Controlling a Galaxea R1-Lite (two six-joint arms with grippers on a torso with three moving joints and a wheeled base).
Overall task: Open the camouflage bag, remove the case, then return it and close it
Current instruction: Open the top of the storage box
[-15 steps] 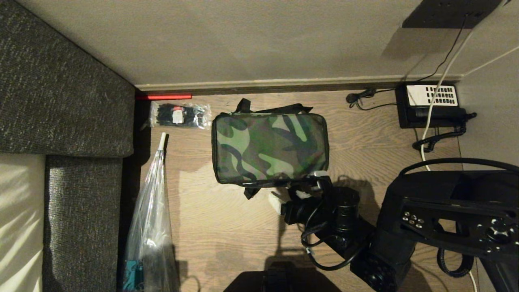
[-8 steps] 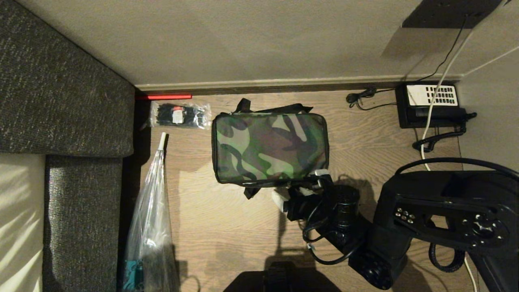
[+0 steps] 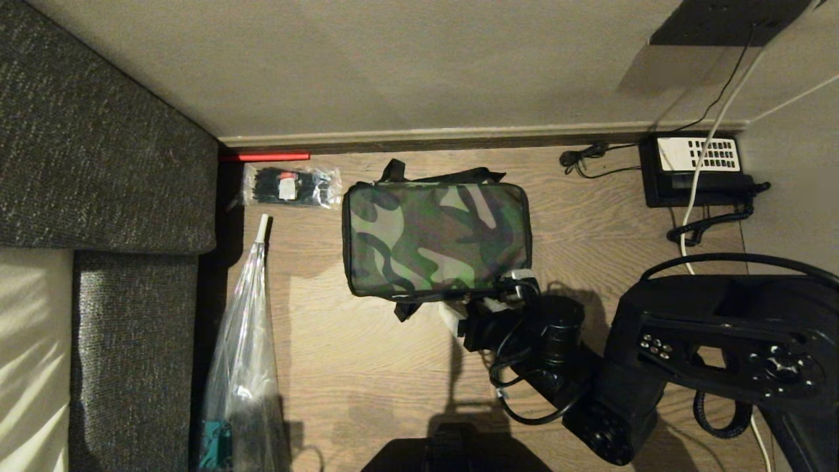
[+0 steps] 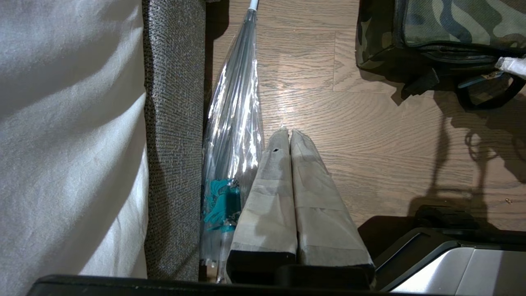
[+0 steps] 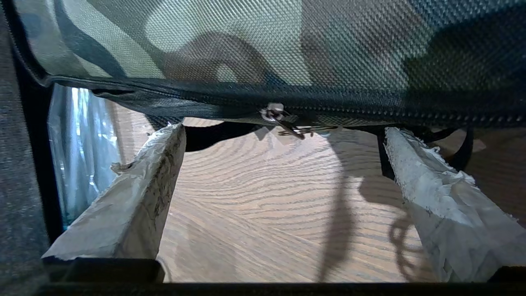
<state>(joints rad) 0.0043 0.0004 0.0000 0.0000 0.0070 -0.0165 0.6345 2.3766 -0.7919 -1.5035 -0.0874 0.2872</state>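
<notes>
The right arm [image 3: 609, 387] reaches in from the lower right of the head view, its black links bent and the wrist angled up and to the left. The right gripper [image 5: 279, 135] stands wide apart, its 2 tape-wrapped fingers [image 5: 135, 193] spread with nothing between them. The left gripper [image 4: 289, 135] points down, low at the robot's left side, its 2 taped fingers pressed together along their length, holding nothing.

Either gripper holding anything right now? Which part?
Nothing held. Right gripper is open, fingers either side of the camouflage bag zipper pull; left gripper is shut, empty.
</notes>
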